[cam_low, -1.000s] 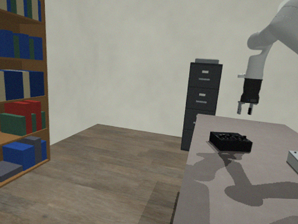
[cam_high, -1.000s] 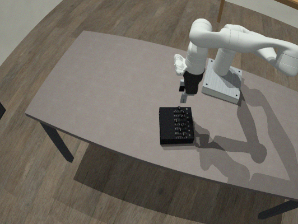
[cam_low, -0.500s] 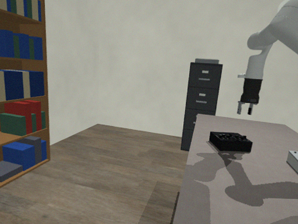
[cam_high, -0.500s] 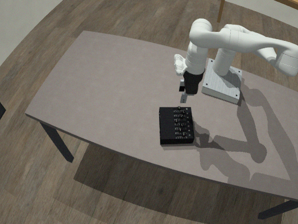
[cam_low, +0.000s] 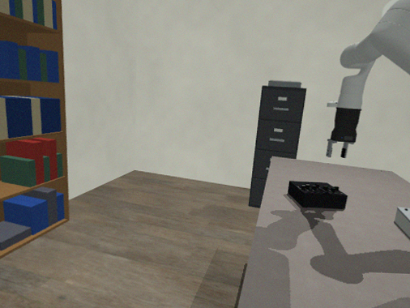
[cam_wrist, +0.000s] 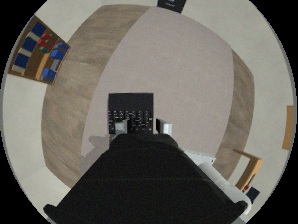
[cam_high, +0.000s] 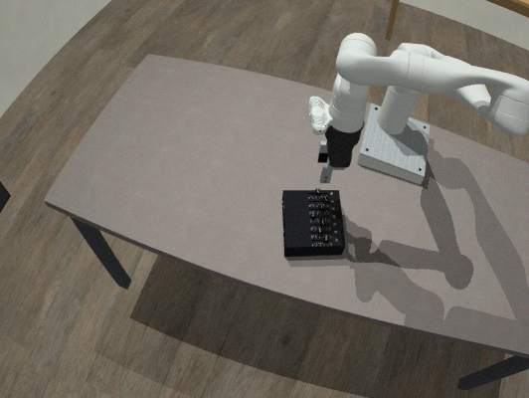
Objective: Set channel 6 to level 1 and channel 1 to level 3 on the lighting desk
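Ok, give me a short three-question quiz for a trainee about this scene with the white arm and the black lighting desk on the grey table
1. True or false: the two-finger gripper is shut on a fader cap.
2. Where does the gripper hang relative to the black box-shaped lighting desk?
A. touching its caps
B. in the air above the grey table, clear of the desk
C. beneath the table
3. What tall dark item stands on the floor beyond the table's far end in the exterior view?

Key:
1. False; its fingers are wide open and hold nothing.
2. B
3. A dark grey metal filing cabinet with drawers.
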Robot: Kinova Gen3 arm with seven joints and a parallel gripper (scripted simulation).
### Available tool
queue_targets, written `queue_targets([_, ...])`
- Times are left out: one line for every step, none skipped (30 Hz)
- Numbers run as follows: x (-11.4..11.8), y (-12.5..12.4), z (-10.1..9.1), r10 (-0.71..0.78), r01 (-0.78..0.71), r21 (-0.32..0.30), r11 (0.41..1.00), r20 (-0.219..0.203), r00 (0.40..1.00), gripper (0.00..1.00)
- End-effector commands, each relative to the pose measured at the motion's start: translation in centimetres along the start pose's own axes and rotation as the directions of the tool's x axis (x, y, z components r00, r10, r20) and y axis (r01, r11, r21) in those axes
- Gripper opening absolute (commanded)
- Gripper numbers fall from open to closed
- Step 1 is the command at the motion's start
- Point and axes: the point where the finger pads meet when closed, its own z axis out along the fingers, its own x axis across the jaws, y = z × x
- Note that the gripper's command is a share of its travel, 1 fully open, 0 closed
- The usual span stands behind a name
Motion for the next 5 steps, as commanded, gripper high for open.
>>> queue_targets([-0.01,-0.03,-0.05,0.0,0.0,0.001,1.0,0.001,1.0,1.0])
queue_targets([-0.01,-0.03,-0.05,0.0,0.0,0.001,1.0,0.001,1.0,1.0])
queue_targets([-0.01,-0.03,-0.05,0.0,0.0,0.001,1.0,0.001,1.0,1.0])
queue_targets([-0.01,-0.03,-0.05,0.0,0.0,0.001,1.0,0.001,1.0,1.0])
queue_targets([-0.01,-0.03,-0.05,0.0,0.0,0.001,1.0,0.001,1.0,1.0])
